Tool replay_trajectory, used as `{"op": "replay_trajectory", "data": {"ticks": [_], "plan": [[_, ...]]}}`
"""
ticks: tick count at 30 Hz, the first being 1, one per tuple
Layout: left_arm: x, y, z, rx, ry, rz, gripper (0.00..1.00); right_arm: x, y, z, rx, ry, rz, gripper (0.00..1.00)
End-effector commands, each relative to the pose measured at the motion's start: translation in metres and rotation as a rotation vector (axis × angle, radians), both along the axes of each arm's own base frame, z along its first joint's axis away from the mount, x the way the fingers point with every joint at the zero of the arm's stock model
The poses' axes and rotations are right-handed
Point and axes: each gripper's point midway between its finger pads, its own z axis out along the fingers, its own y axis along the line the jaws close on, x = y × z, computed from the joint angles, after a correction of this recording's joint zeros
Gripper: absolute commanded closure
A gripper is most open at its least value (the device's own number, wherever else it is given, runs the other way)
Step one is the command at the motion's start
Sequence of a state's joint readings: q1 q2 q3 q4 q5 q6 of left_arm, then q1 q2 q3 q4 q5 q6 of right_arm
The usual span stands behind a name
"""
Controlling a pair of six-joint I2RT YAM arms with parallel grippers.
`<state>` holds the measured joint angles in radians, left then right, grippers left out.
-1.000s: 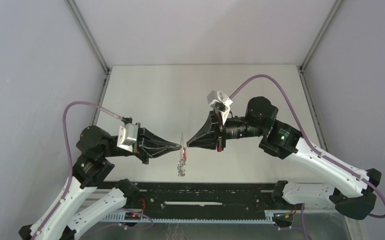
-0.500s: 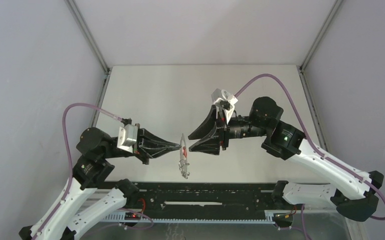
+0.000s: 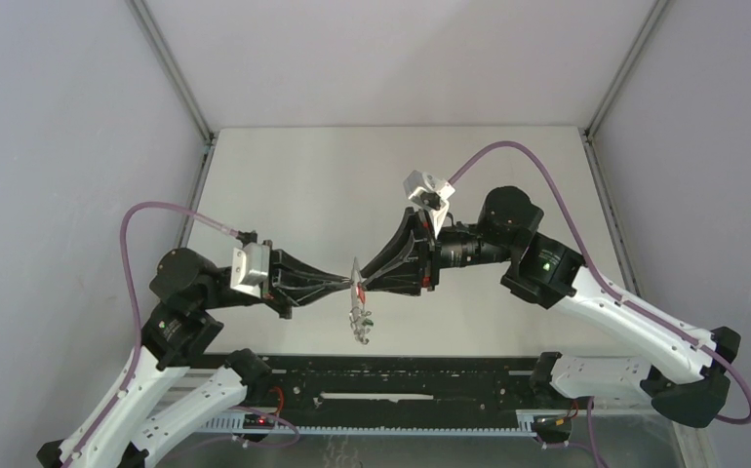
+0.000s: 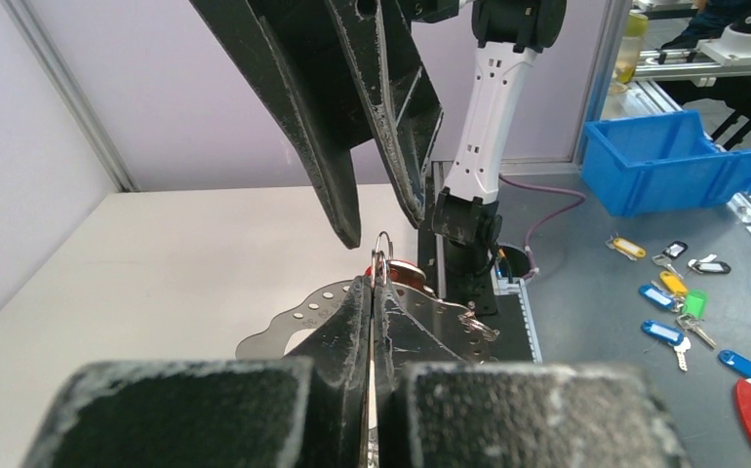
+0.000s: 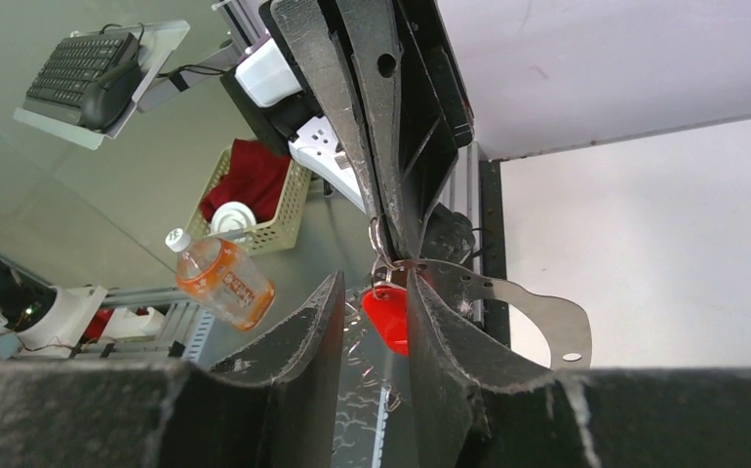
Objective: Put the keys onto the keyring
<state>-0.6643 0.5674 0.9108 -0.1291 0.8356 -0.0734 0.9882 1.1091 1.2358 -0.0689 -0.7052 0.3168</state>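
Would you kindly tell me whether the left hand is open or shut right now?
Shut. In its wrist view the left hand has its fingers pressed together, pinching the keyring at their tips.

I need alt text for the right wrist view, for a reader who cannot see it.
The dark jaws of the right gripper stand apart around a red key head. From above, the closed left gripper pinches a small metal ring, next to a flat silver plate with holes.
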Motion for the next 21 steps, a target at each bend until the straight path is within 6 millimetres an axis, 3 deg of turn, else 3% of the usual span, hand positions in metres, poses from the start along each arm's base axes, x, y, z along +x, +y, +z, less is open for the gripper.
{"op": "replay_trajectory", "data": {"ticks": [1, 8, 12, 21], "plan": [[0.009, 0.002, -0.001, -0.006, -0.045, 0.05, 1.0, -0.003, 0.003, 0.004, 0.015, 0.016, 0.021, 0.63], [0.013, 0.002, -0.001, -0.005, -0.058, 0.072, 1.0, -0.002, 0.007, -0.001, 0.001, 0.038, 0.028, 0.72], [0.013, 0.002, -0.001, -0.004, -0.059, 0.069, 1.0, -0.001, 0.006, -0.002, -0.002, 0.042, 0.025, 0.99], [0.01, 0.003, 0.003, -0.014, -0.063, 0.058, 1.0, -0.004, 0.003, -0.011, -0.047, 0.066, 0.031, 1.0]]}}
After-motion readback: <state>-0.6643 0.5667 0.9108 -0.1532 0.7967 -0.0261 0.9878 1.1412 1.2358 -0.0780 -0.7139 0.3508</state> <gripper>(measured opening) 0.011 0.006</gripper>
